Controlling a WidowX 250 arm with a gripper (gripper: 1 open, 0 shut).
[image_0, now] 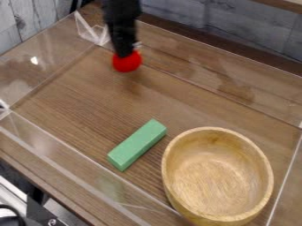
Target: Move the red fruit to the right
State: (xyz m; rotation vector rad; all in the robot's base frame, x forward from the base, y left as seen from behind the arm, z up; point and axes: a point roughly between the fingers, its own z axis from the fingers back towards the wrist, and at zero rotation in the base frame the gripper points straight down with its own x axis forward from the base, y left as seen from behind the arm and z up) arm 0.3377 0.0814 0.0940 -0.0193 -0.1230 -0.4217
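Upper left of the tabletop [207, 97]: tool [124, 52] points straight down, clenched on the red fruit [126, 62]. Fruit sits directly under the black tool body, its top tucked between the fingertips and its round red lower half sticking out below them. Leafy top isn't visible, the tool covers it. Fruit and tool are a bit blurred, so individual fingers can't be made out. Can't tell from this angle whether the fruit's underside is touching the wood or just clear of it. Fruit is left of the tabletop's middle, toward the far side, near the back clear wall [189, 40] of the transparent enclosure. Green rectangular block [138, 144] lies flat and diagonal toward the front, well apart from the fruit and the tool. Wooden bowl [218, 131] sits upright at front right, just beside the block's right end, not touching it as far as I can see, and nowhere near the fruit. Bowl's inside shows only bare wood.
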